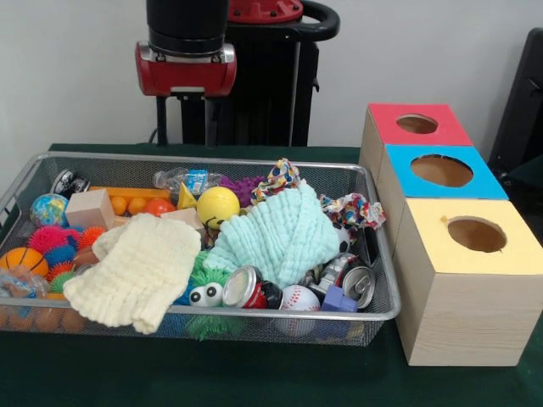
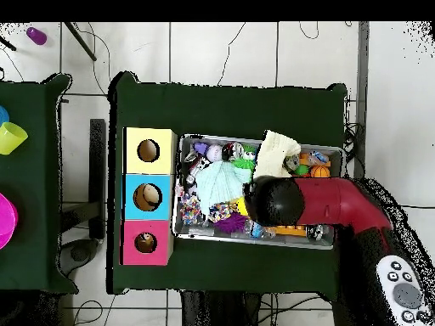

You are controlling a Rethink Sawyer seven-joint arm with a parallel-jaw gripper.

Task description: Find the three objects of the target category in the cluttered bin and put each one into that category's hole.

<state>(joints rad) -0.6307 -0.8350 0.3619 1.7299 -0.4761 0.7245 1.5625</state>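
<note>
Clutter fills the cluttered bin nearest us on the dark green counter: soda cans, a baseball, googly-eyed green fuzz, and two cloths, the cream cloth and the mint cloth, lying over much of the pile. We judge the search step is in hand, with nothing lifted out that we can see; the next move calls for choosing one target-category piece and descending on it, perhaps after shifting a cloth. Farther back sit a yellow ball and wooden blocks. To the side, beyond the yellow and blue boxes, the category's hole waits in the red-topped box. At the far side the arm hangs above the bin, its fingers open and empty in the front view.
</note>
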